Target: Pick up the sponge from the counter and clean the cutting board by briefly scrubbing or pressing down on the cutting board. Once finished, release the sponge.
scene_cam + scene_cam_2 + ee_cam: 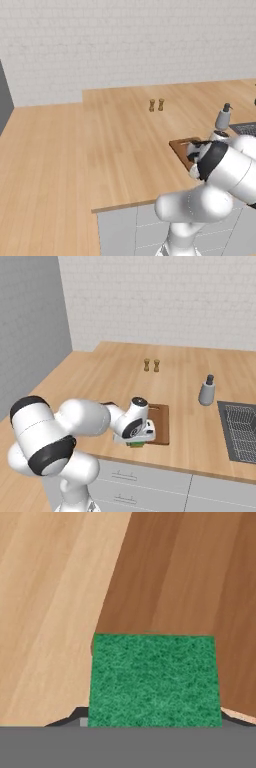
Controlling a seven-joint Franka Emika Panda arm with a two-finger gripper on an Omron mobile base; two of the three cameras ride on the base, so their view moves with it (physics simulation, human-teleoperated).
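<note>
Sponge (155, 679): nearest the hand camera, a green scrub face seen square-on, its near end running down between the finger tips. In the right base view a sliver of green (136, 444) shows directly under the hand, at the near end of the board.

Gripper (136, 442): pointing down over the near end of the board, jaws closed on the sponge. Fingers largely hidden by the hand's own white housing; in the left base view the hand is masked by the arm's forearm.

Cutting board (159, 423): dark reddish-brown rectangle, flat on the counter, near its front edge. In the hand view the board (200, 577) lies beneath and beyond the sponge, with its long edge running diagonally against the lighter wood. One corner of it (181, 147) shows in the left base view beside the arm.

Counter (115, 376): light-wood planks, L-shaped, pale front edge, grey cabinet fronts (145, 483) below with bar handles.

Two small brown shakers (151, 365): upright, side by side, well behind the board toward the wall; also seen at (156, 104).

Soap dispenser (207, 390): grey bottle with dark pump top, upright, to the right of the board, just beside the sink.

Sink (241, 431): dark basin with a wire grid, at the counter's right end.

Wall (165, 301): white brick, behind the counter.
</note>
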